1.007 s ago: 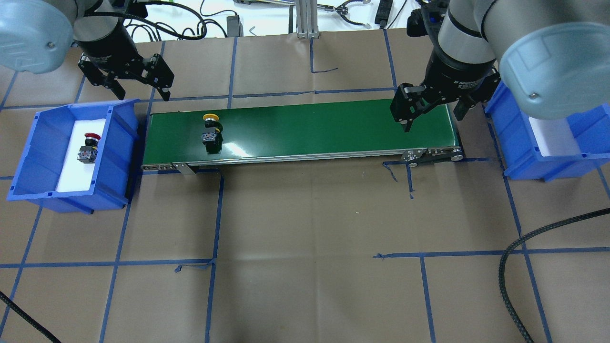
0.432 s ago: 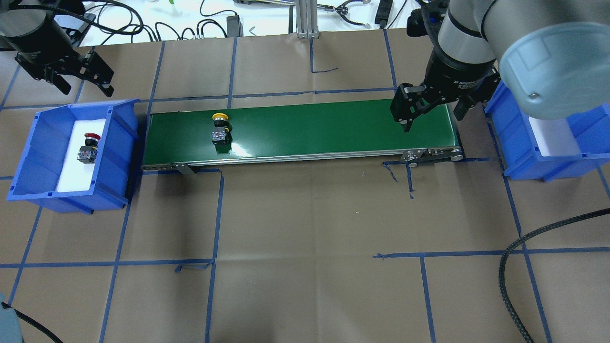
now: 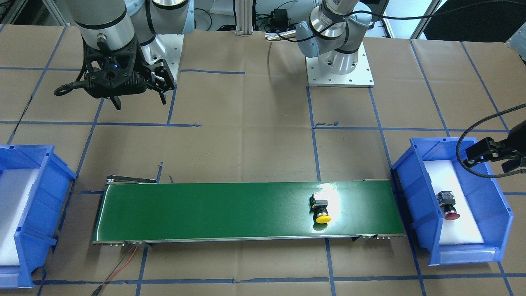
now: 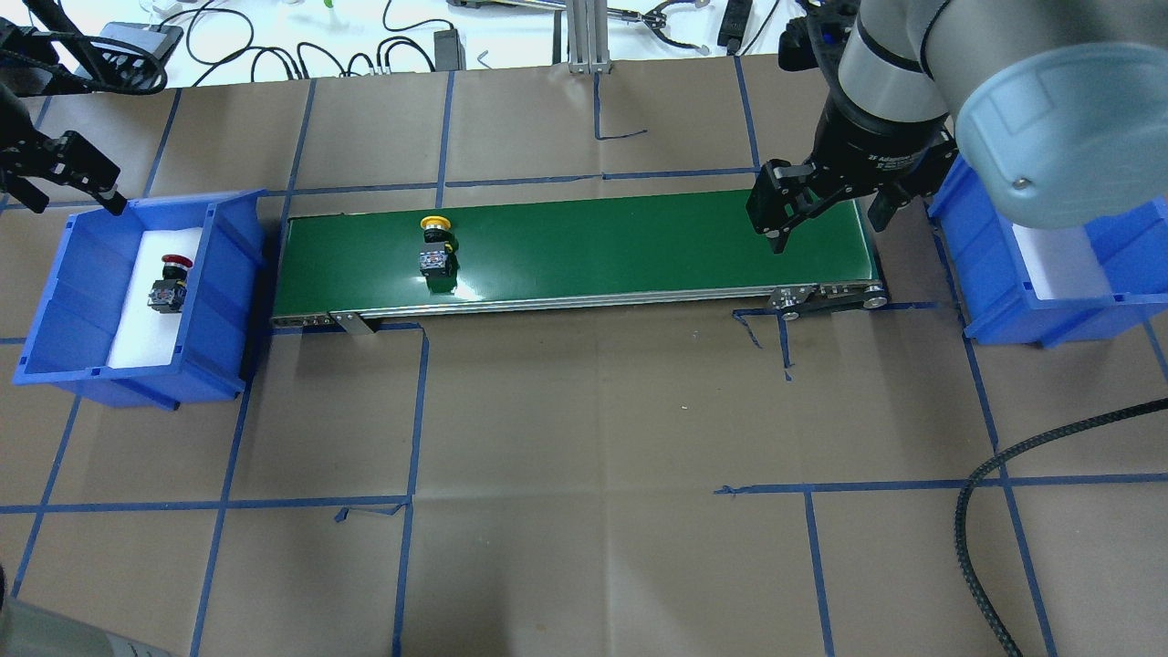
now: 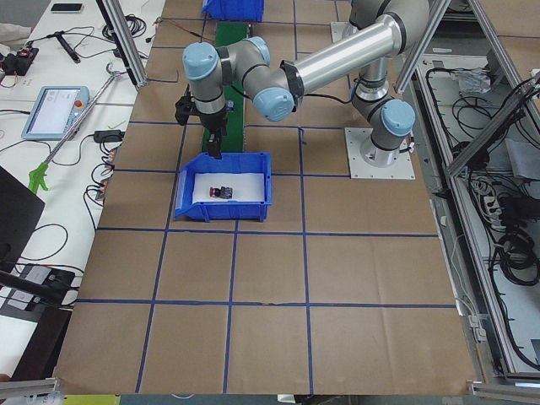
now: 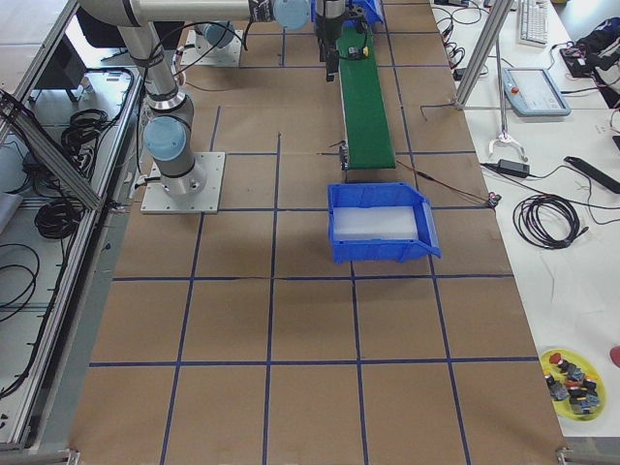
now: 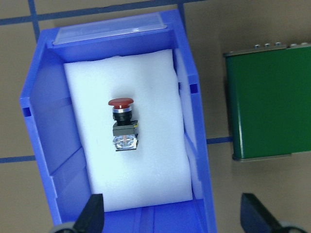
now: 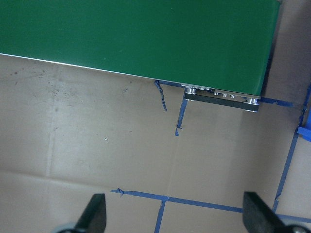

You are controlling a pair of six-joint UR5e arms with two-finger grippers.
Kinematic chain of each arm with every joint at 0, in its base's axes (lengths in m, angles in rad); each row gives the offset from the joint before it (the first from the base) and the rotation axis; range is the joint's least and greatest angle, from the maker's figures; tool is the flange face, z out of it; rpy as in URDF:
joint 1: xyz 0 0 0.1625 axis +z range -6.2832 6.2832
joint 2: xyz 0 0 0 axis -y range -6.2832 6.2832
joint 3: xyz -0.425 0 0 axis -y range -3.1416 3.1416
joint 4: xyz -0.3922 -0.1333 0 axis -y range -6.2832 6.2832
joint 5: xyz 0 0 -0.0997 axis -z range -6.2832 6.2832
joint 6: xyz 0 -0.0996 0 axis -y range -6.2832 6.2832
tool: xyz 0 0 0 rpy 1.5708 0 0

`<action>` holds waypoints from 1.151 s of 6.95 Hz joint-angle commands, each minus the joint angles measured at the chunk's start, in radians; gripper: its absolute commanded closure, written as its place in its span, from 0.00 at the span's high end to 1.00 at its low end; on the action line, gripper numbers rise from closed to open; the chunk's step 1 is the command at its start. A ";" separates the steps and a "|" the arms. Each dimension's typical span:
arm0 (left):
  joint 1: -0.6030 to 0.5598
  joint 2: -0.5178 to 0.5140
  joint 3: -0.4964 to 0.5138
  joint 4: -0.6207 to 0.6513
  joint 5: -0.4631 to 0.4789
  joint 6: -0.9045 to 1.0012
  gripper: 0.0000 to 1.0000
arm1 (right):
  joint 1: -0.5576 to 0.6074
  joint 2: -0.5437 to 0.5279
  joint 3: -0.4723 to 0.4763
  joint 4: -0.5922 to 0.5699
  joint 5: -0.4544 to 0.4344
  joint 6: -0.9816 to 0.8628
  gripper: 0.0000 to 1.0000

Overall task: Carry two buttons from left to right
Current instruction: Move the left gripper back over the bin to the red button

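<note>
The yellow-capped button point(image 4: 436, 246) lies on its side on the left part of the green conveyor belt point(image 4: 639, 242); it also shows in the front view point(image 3: 321, 209). The red-capped button point(image 4: 170, 283) lies on white foam in the left blue bin point(image 4: 230, 274), and it shows in the left wrist view point(image 7: 124, 127). My left gripper point(image 4: 78, 196) is open and empty, above the bin's far edge point(image 7: 175, 218). My right gripper point(image 4: 829, 228) is open and empty above the belt's right end point(image 8: 175, 218).
The right blue bin point(image 4: 999, 292), lined with white foam, stands past the belt's right end. A thick black cable point(image 4: 1004, 465) hangs above the paper at the near right. Loose cables and tools lie along the table's far edge.
My left gripper has moved left, from the belt's left end to over the left bin's far edge. The yellow button has travelled a little right along the belt. The right arm has not moved.
</note>
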 commanded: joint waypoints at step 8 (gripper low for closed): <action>0.036 -0.119 -0.241 0.437 -0.026 -0.012 0.98 | 0.000 0.010 0.000 -0.002 0.000 0.000 1.00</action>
